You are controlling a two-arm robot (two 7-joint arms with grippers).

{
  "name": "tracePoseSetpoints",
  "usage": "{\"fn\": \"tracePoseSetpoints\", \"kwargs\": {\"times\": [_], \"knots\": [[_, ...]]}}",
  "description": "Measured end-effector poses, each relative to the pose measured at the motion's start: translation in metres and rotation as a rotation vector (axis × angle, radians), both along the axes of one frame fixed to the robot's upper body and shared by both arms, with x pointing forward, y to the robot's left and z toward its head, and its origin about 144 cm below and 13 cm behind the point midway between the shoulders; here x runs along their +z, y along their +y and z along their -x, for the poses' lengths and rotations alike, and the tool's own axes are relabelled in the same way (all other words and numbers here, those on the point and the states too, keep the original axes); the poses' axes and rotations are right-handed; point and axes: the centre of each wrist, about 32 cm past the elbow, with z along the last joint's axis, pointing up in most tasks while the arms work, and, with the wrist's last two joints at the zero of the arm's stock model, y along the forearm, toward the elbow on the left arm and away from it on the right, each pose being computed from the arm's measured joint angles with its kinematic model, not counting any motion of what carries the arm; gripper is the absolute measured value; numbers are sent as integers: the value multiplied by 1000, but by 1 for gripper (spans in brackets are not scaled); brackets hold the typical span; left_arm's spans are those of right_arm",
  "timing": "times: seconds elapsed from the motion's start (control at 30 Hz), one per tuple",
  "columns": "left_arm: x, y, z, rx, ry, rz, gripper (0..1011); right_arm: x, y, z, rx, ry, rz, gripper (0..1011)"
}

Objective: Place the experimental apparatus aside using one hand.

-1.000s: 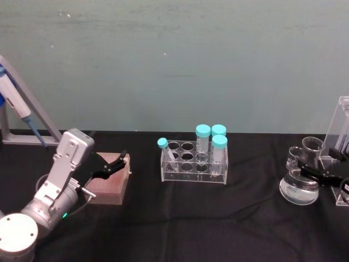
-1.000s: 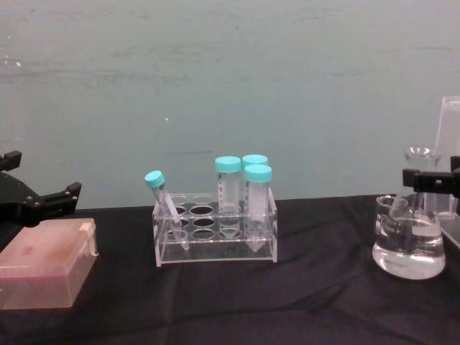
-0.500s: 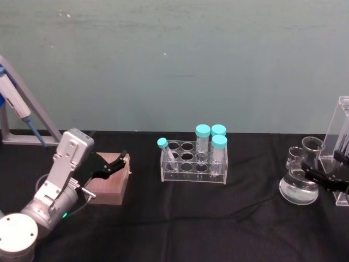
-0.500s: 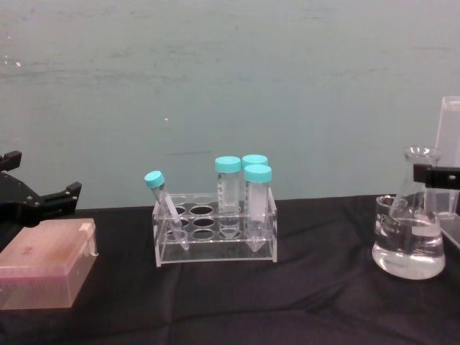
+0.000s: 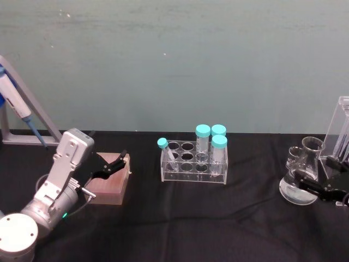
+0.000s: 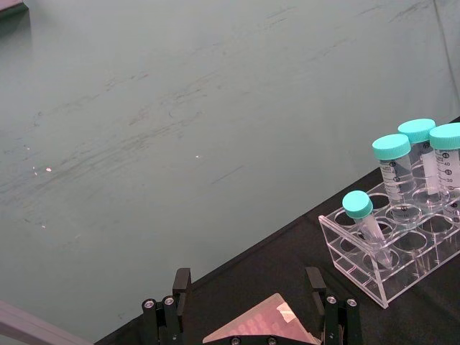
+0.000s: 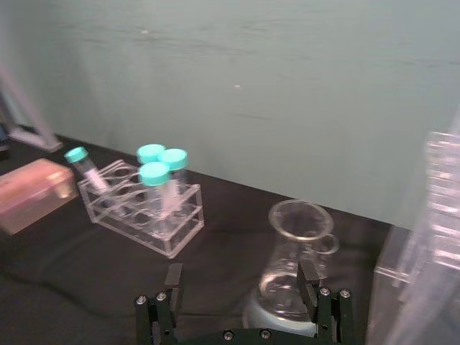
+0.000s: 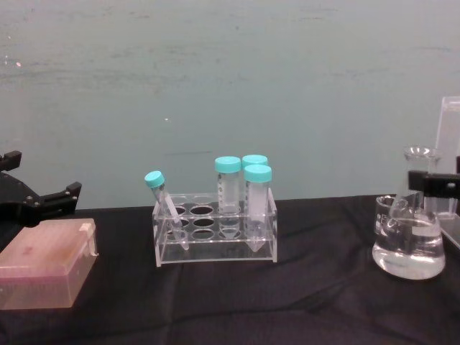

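The right gripper point(image 5: 322, 184) is wide open and holds nothing. Its fingers point(image 7: 307, 278) are still short of the conical flask point(image 5: 301, 180) at the table's right edge. The small beaker point(image 5: 294, 156) stands just behind, beside the clear stand point(image 5: 341, 131). The gripper has moved a little since a moment ago. The left gripper point(image 5: 112, 166) waits open over the pink box point(image 5: 109, 185).

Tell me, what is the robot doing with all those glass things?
The robot's right tool is open and sits right next to the conical flask with clear liquid in it, at the right end of the black table. It hasn't grabbed the flask, which stands on the table beside a small beaker and a tall clear stand. The left tool waits, open, over a pink box. The tube rack sits untouched in the middle.
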Motion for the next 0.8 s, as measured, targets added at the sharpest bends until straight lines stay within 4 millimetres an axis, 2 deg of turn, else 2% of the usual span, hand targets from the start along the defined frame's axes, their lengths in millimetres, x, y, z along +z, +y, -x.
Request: {"fn": "tracePoseSetpoints", "kwargs": {"times": [0.47, 0.8], "knots": [[0, 0, 0, 0, 0, 0, 1000, 1, 13, -5, 205, -18, 11, 1000], [0, 0, 0, 0, 0, 0, 1000, -1, 16, -5, 276, -11, 9, 1002]]}}
